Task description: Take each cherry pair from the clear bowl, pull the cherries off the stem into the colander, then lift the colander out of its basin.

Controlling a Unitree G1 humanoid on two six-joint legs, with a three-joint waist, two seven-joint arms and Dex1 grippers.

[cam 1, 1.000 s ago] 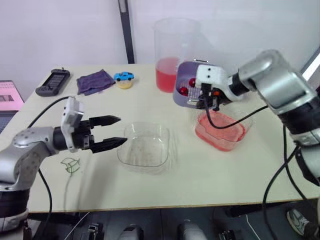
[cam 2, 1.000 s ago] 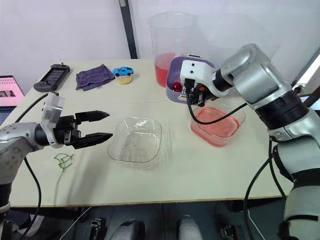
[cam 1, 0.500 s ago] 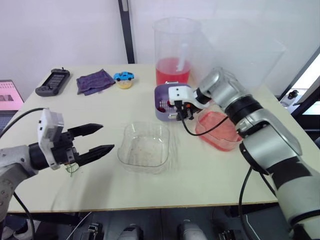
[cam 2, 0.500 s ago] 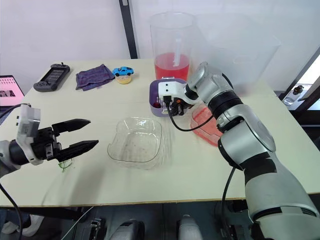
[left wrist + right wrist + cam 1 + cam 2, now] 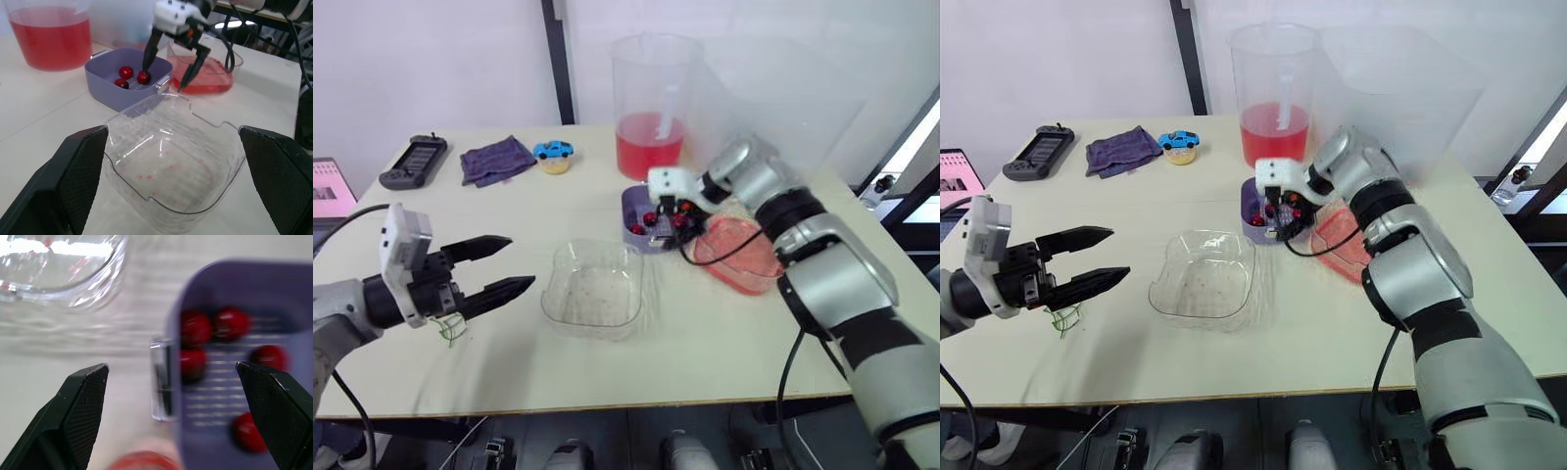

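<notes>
While my right pincer [image 5: 164,78] hangs wide and empty, one finger inside the purple colander [image 5: 112,90] and one outside its rim, the handle [image 5: 161,377] lies between them. Colander: one, on the worktop [image 5: 705,343] just beside the one basin [image 5: 744,259], right arm nearer. Five cherries [image 5: 230,323] inside, I count. My left pincer [image 5: 521,261], wide and empty too, faces one empty clear bowl [image 5: 592,294].

1. Pads [image 5: 73,181] of the left gripper [image 5: 521,261]: matt black, finely dimpled, rubbery-looking.
2. Clear bowl [image 5: 595,294], just ahead of that gripper: glossy, smooth, see-through plastic.
3. Colander [image 5: 110,92], under the right gripper [image 5: 164,79]: matt lilac plastic with a slotted floor.
4. Cherries [image 5: 195,328] in it: smooth, shiny red skins.
5. Basin [image 5: 222,81], beside the right gripper: clear glossy plastic.
6. Table [image 5: 705,343]: pale, smooth, matt.
7. Cloth [image 5: 494,160], well beyond the left gripper: soft, crumpled purple fabric.
</notes>
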